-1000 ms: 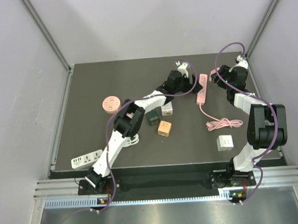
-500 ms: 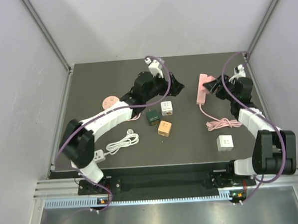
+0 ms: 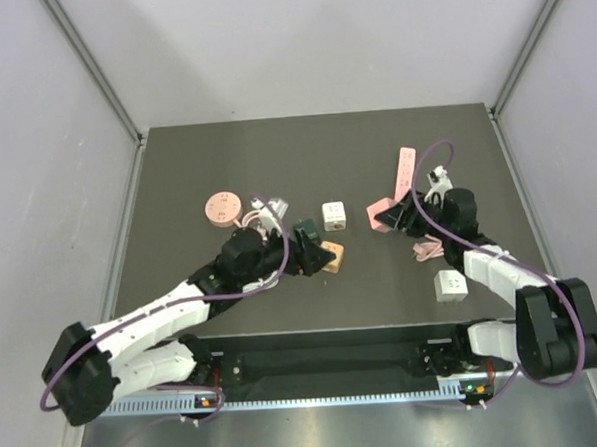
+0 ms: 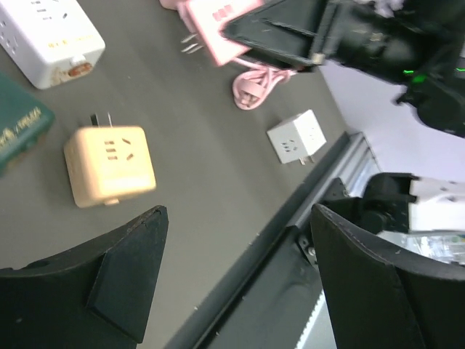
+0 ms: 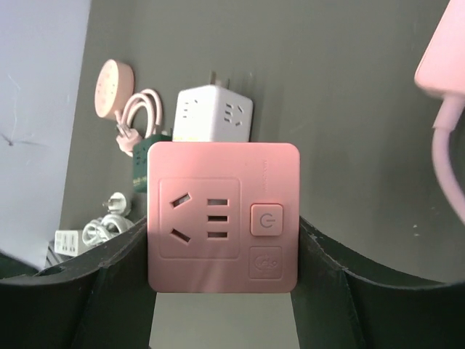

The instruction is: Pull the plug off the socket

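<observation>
Since the earlier frames, both arms have drawn back from the far part of the table toward their bases. The right gripper (image 3: 391,213) has carried the pink plug cube (image 5: 224,217) away from the pink power strip (image 3: 404,171), which it was already off a second ago. We find the cube now well apart from the strip, held off the table in the right half of the overhead view. In the left wrist view its prongs show bare, touching nothing. The right claw stands partly open and clamps the cube by two opposite sides, with the socket face and button turned toward its own camera. The strip lies flat on the table (image 3: 176,170), its pink cord (image 3: 435,246) coiled on the near side.

The left gripper (image 4: 238,240) is spread wide and holds nothing. It hangs well above the orange cube (image 4: 110,166), which it does not touch.

We judge the separation complete: plug and socket are parted. What remains, in our view, is only to set the cube down clear of the cord and release it.
</observation>
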Controlling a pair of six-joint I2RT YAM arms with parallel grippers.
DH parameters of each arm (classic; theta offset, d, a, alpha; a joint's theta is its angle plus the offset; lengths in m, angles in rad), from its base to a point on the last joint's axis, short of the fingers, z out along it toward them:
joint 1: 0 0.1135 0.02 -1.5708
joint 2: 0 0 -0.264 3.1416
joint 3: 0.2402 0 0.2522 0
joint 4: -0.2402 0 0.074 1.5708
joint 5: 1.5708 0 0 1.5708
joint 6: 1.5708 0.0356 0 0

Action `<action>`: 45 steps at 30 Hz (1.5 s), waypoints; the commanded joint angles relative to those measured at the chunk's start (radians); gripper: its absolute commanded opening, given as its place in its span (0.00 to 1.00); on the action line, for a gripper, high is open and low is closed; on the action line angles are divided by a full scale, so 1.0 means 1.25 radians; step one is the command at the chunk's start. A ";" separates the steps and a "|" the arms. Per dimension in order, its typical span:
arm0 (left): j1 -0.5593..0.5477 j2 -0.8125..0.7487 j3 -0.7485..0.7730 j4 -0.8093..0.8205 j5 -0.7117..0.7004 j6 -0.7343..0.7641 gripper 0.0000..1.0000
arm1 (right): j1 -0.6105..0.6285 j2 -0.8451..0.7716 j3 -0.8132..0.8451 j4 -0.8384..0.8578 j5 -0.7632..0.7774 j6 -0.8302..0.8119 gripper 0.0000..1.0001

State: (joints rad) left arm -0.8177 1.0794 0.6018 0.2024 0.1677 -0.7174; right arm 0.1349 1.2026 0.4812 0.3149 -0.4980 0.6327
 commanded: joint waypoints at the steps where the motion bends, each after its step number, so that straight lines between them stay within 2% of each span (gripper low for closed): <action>1: -0.013 -0.093 -0.059 0.059 -0.002 -0.058 0.84 | 0.037 0.058 -0.003 0.117 0.007 0.025 0.02; 10: -0.023 -0.184 -0.134 0.043 0.014 -0.096 0.84 | 0.139 0.201 0.026 0.175 0.066 0.039 0.06; 15: -0.023 -0.209 -0.124 0.041 0.020 -0.090 0.84 | 0.150 0.253 0.031 0.198 0.061 0.040 0.14; 16: -0.023 -0.211 -0.118 0.035 0.020 -0.088 0.84 | 0.151 0.258 0.033 0.192 0.061 0.041 0.21; 18: -0.023 -0.209 -0.104 0.012 0.019 -0.075 0.84 | 0.152 0.270 0.042 0.183 0.071 0.036 0.28; 19: -0.023 -0.209 -0.102 0.010 0.017 -0.075 0.84 | 0.153 0.274 0.045 0.172 0.073 0.034 0.36; 21: -0.023 -0.209 -0.101 0.010 0.017 -0.074 0.84 | 0.154 0.288 0.059 0.148 0.082 0.023 0.44; 22: -0.023 -0.209 -0.101 0.010 0.017 -0.075 0.84 | 0.155 0.290 0.063 0.140 0.085 0.018 0.51; 24: -0.023 -0.205 -0.102 0.010 0.019 -0.074 0.84 | 0.154 0.277 0.071 0.100 0.114 -0.006 0.59; 25: -0.023 -0.202 -0.102 0.009 0.022 -0.073 0.84 | 0.154 0.270 0.076 0.082 0.126 -0.018 0.68; 28: -0.023 -0.198 -0.103 0.006 0.027 -0.070 0.84 | 0.152 0.246 0.106 -0.007 0.169 -0.072 0.83; 32: -0.023 -0.195 -0.111 0.009 0.025 -0.070 0.85 | 0.155 0.244 0.166 -0.096 0.168 -0.127 0.94; 33: -0.023 -0.193 -0.110 0.010 0.023 -0.070 0.85 | 0.154 0.241 0.171 -0.111 0.175 -0.138 1.00; 41: -0.023 -0.196 -0.124 0.017 0.035 -0.056 0.85 | 0.155 0.131 0.232 -0.329 0.391 -0.224 1.00; 45: -0.023 -0.212 -0.143 -0.010 0.002 -0.043 0.86 | 0.156 0.031 0.249 -0.420 0.489 -0.252 1.00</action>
State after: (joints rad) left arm -0.8417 0.8398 0.4355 0.1989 0.1909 -0.8005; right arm 0.3180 1.3430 0.7376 -0.0914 -0.0299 0.3790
